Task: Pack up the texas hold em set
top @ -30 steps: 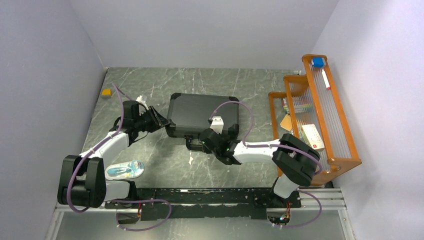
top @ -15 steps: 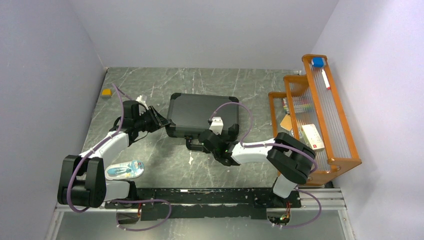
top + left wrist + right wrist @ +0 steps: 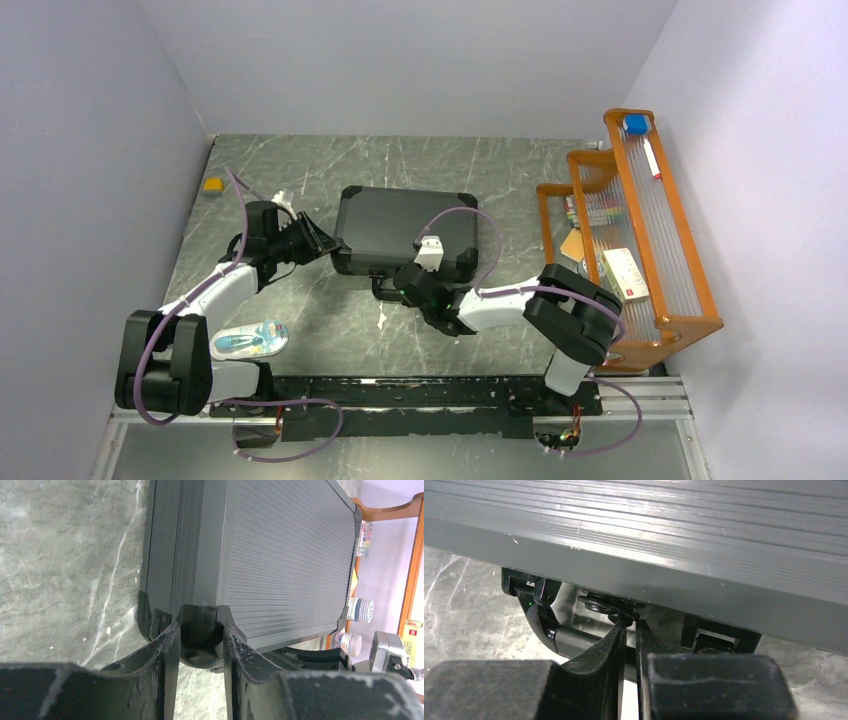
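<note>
The left gripper clamped the closed briefcase at its near left corner. The right gripper, fingers almost together, was at its handle.

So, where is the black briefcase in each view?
Top external: the black briefcase lies closed at the centre, between both arms.
Left wrist: the briefcase fills the upper right; one corner sits between the fingers of the left gripper.
Right wrist: its ribbed lid spans the top.
Shared landmark: the grey marbled table, visible beside it in all three.
</note>
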You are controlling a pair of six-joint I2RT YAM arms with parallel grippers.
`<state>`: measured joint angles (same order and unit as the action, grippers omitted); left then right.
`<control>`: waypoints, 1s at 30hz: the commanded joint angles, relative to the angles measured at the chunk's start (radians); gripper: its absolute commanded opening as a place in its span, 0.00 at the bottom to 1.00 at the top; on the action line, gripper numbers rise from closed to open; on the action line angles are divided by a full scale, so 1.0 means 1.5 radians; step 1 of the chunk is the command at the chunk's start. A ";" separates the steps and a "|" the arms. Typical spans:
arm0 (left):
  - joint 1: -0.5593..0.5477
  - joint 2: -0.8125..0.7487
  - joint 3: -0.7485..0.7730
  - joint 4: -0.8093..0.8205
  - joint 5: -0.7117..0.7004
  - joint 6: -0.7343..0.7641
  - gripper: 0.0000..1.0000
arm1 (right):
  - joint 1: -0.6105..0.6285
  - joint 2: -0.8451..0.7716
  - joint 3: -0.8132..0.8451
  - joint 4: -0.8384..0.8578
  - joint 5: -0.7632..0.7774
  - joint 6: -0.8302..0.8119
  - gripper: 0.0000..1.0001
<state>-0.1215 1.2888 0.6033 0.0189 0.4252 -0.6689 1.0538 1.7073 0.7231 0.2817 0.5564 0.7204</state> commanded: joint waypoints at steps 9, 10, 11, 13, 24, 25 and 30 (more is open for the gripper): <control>-0.027 0.030 -0.029 -0.135 -0.004 0.013 0.27 | -0.010 0.088 -0.005 -0.047 0.087 0.037 0.00; -0.027 0.029 -0.028 -0.135 -0.003 0.014 0.27 | -0.010 0.090 -0.005 -0.044 0.086 0.033 0.00; -0.027 0.029 -0.026 -0.137 -0.003 0.014 0.27 | -0.010 0.089 -0.004 -0.041 0.084 0.027 0.00; -0.027 0.021 -0.018 -0.141 -0.001 0.018 0.28 | -0.008 0.073 -0.003 -0.039 0.069 0.014 0.00; -0.027 -0.096 0.110 -0.231 -0.089 0.050 0.37 | -0.006 -0.229 0.050 -0.195 -0.082 -0.075 0.31; -0.027 -0.116 0.122 -0.242 -0.105 0.055 0.38 | -0.007 -0.259 0.056 -0.225 -0.072 -0.077 0.34; -0.027 -0.257 0.158 -0.298 -0.180 0.085 0.59 | -0.008 -0.397 0.100 -0.399 0.062 -0.096 0.60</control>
<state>-0.1581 1.0534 0.7753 -0.3279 0.2745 -0.5911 1.0462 1.2289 0.8219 -0.0662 0.4965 0.6178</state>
